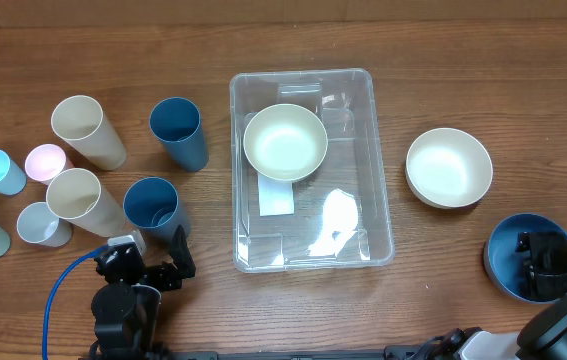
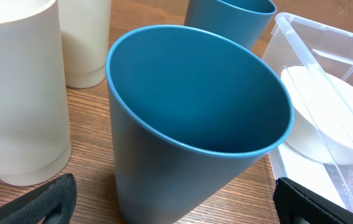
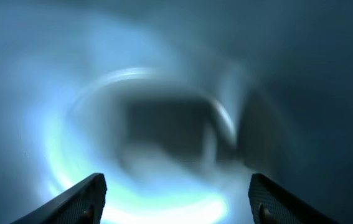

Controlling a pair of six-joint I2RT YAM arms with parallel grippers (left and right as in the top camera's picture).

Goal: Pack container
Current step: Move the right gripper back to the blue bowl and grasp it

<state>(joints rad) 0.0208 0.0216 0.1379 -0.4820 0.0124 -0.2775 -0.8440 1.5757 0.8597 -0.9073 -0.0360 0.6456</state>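
The left hand (image 1: pixel 153 255), at the lower left of the overhead frame, is holding its fingers (image 2: pixel 45 200) wide apart, one at each bottom corner of its wrist view. A dark blue cup (image 2: pixel 188 118) is standing upright between and just ahead of them, unclamped. The container (image 1: pixel 381 210) is lying up and to the right of this hand, in the middle of the overhead frame on the wooden counter (image 1: pixel 443 290). It is near the cup but apart from it, and its clear wall is showing at the right edge of the left wrist view. A cream bowl (image 1: pixel 285 142) is sitting inside its upper left part, partly over a white label (image 1: pixel 276 198). The right hand (image 1: pixel 541 268), at the lower right, is also spread open, hanging over a dark blue bowl (image 1: pixel 503 245) whose inside is filling the right wrist view as a blur. The container is lying up and well to the left of that hand, with a second cream bowl (image 1: pixel 449 168) sitting on the counter just right of the container.
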